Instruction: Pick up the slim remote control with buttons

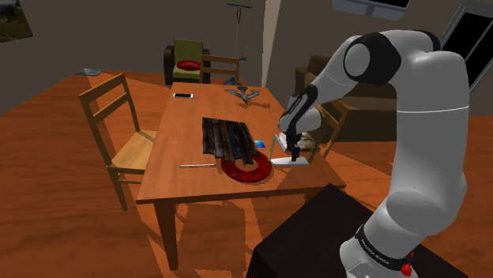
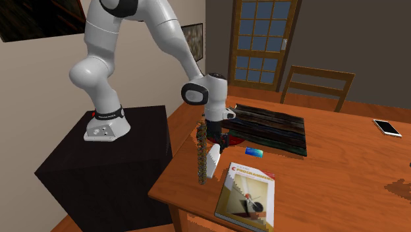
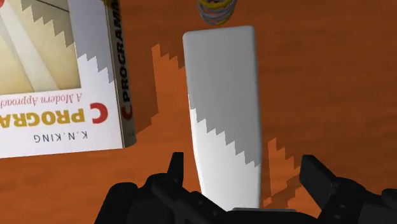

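Note:
The slim remote [image 3: 226, 114] is a plain white slab lying flat on the wooden table [image 1: 190, 134]; no buttons show on it. My gripper [image 3: 247, 181] hangs just above its near end, open, with one black finger on each side and neither touching it. In the shoulder view the gripper [image 1: 294, 152] is low over the remote [image 1: 284, 161] near the table's right edge. The second exterior view has the gripper [image 2: 212, 142] pointing straight down at the remote [image 2: 212, 163] by the table's near corner.
A programming book [image 3: 57, 83] [image 2: 247, 194] lies close beside the remote. A thin upright stack of rings [image 2: 201, 151] stands at its far end. A dark striped mat [image 1: 227, 136], red ring [image 1: 246, 167], blue card [image 2: 254, 152] and phone [image 1: 183, 95] also lie on the table.

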Controlling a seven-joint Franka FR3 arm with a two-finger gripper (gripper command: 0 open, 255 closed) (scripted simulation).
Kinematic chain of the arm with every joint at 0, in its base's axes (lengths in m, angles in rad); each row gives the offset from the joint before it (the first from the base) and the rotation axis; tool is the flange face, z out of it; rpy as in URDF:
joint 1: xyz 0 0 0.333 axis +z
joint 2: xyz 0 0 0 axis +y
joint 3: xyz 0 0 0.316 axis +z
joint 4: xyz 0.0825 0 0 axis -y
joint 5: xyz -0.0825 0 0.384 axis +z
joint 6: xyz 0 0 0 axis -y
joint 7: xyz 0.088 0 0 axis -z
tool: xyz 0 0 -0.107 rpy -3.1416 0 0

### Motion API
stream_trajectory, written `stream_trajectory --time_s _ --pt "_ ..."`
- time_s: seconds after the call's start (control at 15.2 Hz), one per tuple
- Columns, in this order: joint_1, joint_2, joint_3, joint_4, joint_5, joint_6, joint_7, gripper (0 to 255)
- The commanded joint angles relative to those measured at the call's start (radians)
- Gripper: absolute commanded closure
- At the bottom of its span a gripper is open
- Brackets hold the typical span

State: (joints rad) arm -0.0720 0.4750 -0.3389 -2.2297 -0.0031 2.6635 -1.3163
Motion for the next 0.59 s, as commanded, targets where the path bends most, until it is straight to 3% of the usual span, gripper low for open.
stream_trajectory --time_s 0.0,0.53 --pt "-0.012 0.043 0.016 0.028 0.009 0.017 -0.016 0" --pt "-0.034 0.129 0.044 0.052 0.031 0.079 -0.022 0"
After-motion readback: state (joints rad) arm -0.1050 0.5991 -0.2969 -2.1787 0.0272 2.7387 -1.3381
